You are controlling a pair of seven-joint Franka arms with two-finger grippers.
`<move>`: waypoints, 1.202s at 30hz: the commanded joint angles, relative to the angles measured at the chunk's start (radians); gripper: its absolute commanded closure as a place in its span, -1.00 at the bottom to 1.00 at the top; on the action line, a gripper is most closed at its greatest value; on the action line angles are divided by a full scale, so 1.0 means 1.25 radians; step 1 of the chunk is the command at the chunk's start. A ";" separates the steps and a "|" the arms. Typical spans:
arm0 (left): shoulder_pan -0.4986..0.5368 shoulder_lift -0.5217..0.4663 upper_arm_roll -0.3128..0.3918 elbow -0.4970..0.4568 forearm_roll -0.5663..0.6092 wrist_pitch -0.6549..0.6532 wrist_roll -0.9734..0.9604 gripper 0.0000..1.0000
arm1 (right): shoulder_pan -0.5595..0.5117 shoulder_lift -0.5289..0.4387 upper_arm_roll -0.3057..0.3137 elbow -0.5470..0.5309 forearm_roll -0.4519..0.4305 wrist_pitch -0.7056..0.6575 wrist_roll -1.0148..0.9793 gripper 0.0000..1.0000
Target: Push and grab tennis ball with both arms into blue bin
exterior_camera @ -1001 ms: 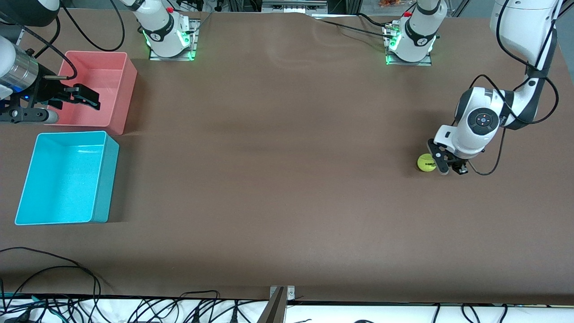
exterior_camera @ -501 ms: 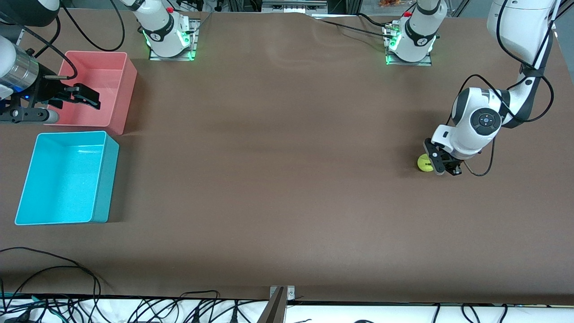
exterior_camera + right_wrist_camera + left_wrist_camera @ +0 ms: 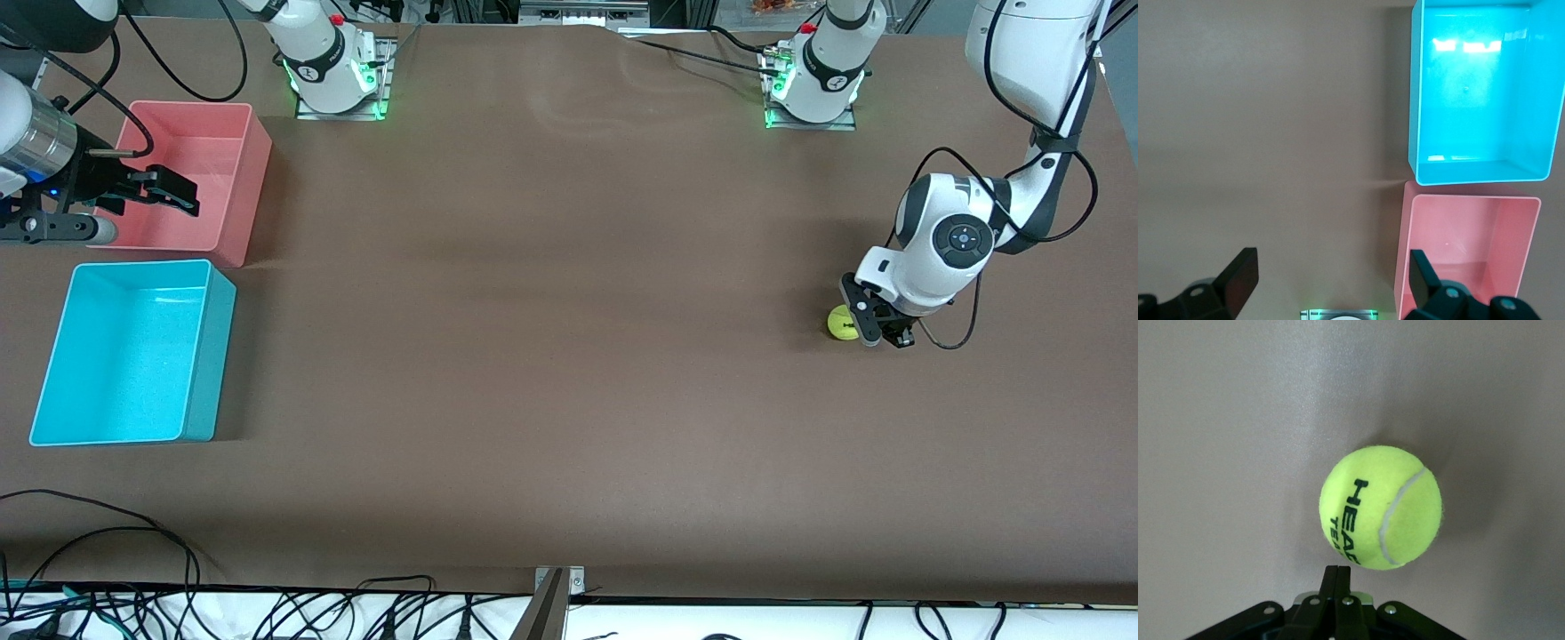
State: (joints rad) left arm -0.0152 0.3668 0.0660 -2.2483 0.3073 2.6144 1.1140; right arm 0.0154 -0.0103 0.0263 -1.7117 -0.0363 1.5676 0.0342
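The tennis ball (image 3: 840, 322), yellow-green with black "HEAD" lettering, lies on the brown table at the left arm's end. My left gripper (image 3: 875, 334) is shut and empty, low at the table, its closed fingertips (image 3: 1337, 572) right against the ball (image 3: 1381, 507). My right gripper (image 3: 174, 190) is open and empty, held over the pink bin at the right arm's end, where the arm waits. The blue bin (image 3: 194, 271) stands empty, nearer the front camera than the pink bin; it also shows in the right wrist view (image 3: 1418, 100).
The pink bin (image 3: 253, 151) stands empty beside the blue bin, and shows in the right wrist view (image 3: 1401, 233). The arms' green-lit bases (image 3: 338, 80) (image 3: 813, 89) stand along the table's back edge. Cables lie below the table's front edge (image 3: 267, 609).
My left gripper has moved a little toward the ball and now covers more of it in the front view; the ball has hardly shifted. The right arm has not moved.
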 commanded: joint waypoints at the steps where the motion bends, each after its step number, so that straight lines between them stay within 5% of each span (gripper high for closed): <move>1: 0.002 0.013 -0.001 0.002 -0.018 0.008 0.029 1.00 | -0.002 0.002 0.002 0.017 0.001 -0.017 -0.008 -1.00; 26: -0.004 0.016 -0.004 0.005 -0.026 0.008 0.005 1.00 | -0.004 0.002 0.002 0.017 0.001 -0.017 -0.008 -1.00; 36: -0.042 0.032 -0.107 0.023 -0.025 0.007 -0.205 1.00 | -0.002 0.002 0.002 0.017 0.001 -0.016 -0.008 -1.00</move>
State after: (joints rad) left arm -0.0226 0.3891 -0.0163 -2.2486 0.3058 2.6194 0.9869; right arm 0.0154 -0.0103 0.0263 -1.7117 -0.0362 1.5660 0.0342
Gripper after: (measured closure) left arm 0.991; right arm 0.000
